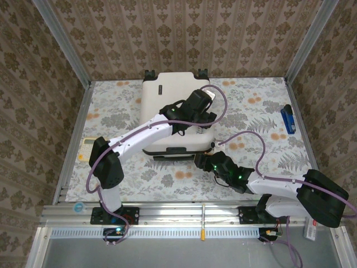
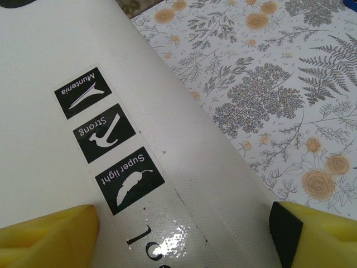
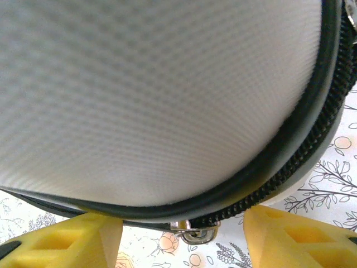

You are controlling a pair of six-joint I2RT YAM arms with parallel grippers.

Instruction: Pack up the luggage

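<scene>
Cream-white hard-shell suitcase, partly covered by the open left hand, is showing labels "Muntenia", "Strong", "Super light". Open right hand is straddling its zipper.

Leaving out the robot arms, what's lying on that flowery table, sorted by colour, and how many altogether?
Cream-white: 1, the luggage
Blue: 1, a small blue item near the right edge
Pale yellow: 1, a small flat item at the left edge
Total: 3

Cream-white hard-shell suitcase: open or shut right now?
Shut: the suitcase lies flat with both shells together at the black zipper seam. A metal zipper pull sits on that seam; whether it is zipped all round, cannot tell.
</scene>
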